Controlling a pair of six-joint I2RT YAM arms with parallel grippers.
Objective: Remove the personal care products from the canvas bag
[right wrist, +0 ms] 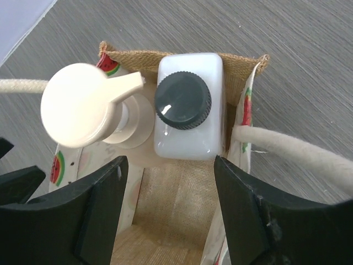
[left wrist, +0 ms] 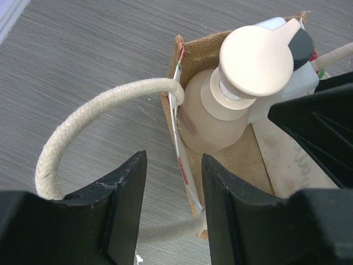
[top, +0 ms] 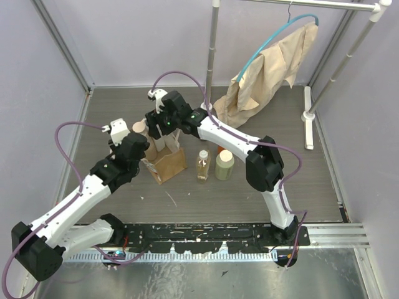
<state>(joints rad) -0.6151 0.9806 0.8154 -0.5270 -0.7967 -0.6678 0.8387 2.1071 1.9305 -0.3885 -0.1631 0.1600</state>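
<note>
Okay, tan bottle (left wrist: 212, 127) and white bottle (right wrist: 187, 110) sit touching inside the canvas bag (right wrist: 237, 69). Right jaws spread wide above them; left jaws narrowly apart by its rim.

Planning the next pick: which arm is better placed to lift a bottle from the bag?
Right: right gripper hangs open over the white bottle, fingers either side. Left gripper straddles the canvas bag wall.
</note>
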